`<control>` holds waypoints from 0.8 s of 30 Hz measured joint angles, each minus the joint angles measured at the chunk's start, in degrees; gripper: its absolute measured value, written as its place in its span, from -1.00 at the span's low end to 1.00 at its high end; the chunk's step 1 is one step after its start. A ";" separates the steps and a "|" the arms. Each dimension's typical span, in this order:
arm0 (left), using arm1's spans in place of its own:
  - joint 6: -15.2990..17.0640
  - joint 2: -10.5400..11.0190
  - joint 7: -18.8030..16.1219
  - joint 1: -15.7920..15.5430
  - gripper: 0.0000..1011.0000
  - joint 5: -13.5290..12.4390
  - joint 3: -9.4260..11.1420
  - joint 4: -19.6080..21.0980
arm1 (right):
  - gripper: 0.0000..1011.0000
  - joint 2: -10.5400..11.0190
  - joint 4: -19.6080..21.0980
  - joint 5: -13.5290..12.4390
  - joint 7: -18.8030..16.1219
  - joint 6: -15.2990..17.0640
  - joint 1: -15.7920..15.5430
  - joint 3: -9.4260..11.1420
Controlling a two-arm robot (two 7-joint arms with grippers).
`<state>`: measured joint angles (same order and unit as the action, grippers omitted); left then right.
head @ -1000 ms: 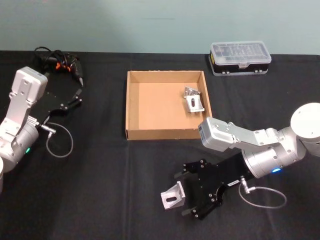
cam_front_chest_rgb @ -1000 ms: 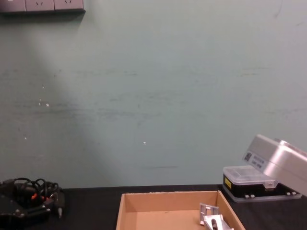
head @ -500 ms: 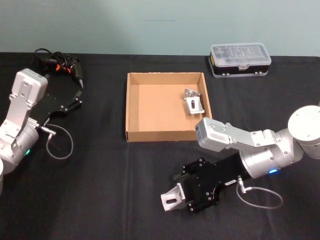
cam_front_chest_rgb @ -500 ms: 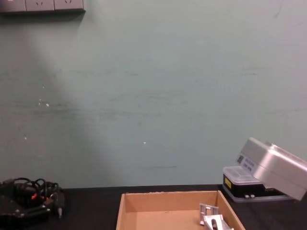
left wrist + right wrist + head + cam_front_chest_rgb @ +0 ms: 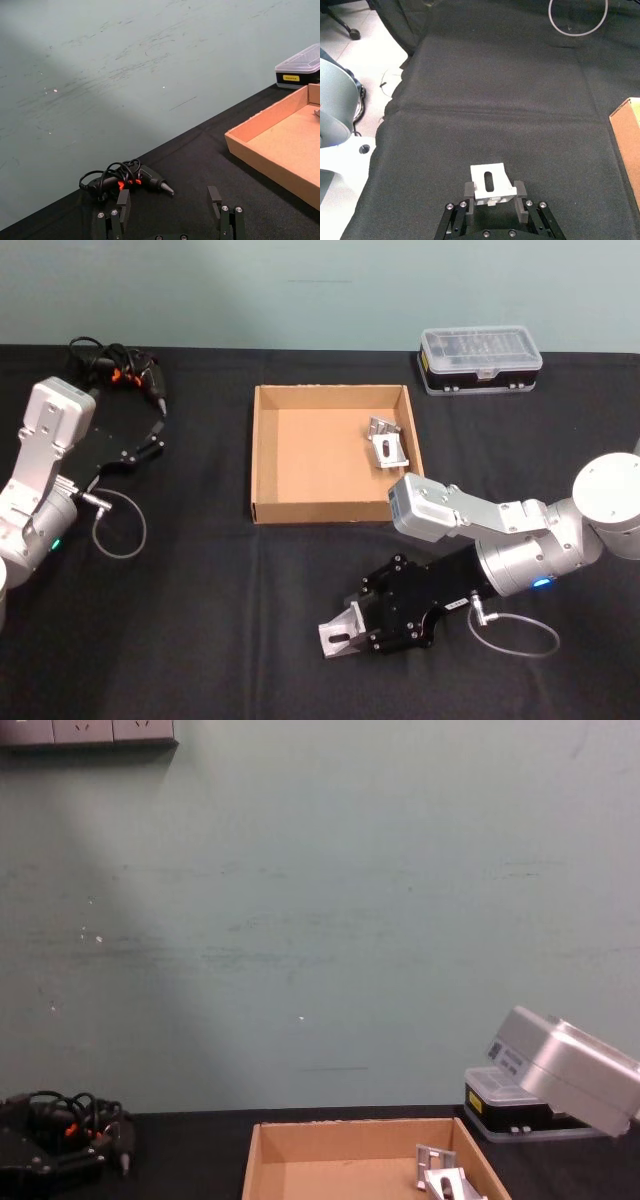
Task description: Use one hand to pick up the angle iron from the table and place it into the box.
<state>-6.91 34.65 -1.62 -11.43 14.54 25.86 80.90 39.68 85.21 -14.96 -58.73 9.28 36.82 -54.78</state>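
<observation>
Right gripper around angle iron, table

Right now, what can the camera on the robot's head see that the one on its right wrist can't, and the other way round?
Only the head view takes in the left gripper parked near the corded tool, the small black case, and two more angle irons lying inside the box. Only the right wrist view catches the floor beyond the table's edge. Both show the right gripper shut on the angle iron over the table.
</observation>
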 joint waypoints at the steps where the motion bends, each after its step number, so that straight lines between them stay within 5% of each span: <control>1: 0.00 0.00 0.00 0.00 0.98 0.00 0.00 0.00 | -0.06 -0.04 -0.02 0.00 0.00 0.00 -0.01 0.01; 16: 0.00 0.00 0.00 0.00 0.98 0.00 0.00 0.00 | -0.06 -0.50 0.54 -1.96 0.66 -0.08 0.75 2.09; 24: 0.00 0.00 0.00 0.00 0.98 0.00 0.00 0.00 | -0.06 -3.16 -2.02 -2.79 7.22 -1.37 1.26 5.95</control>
<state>-6.91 34.65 -1.62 -11.43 14.55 25.86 80.91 36.52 83.18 -17.75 -51.50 7.91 38.08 -48.82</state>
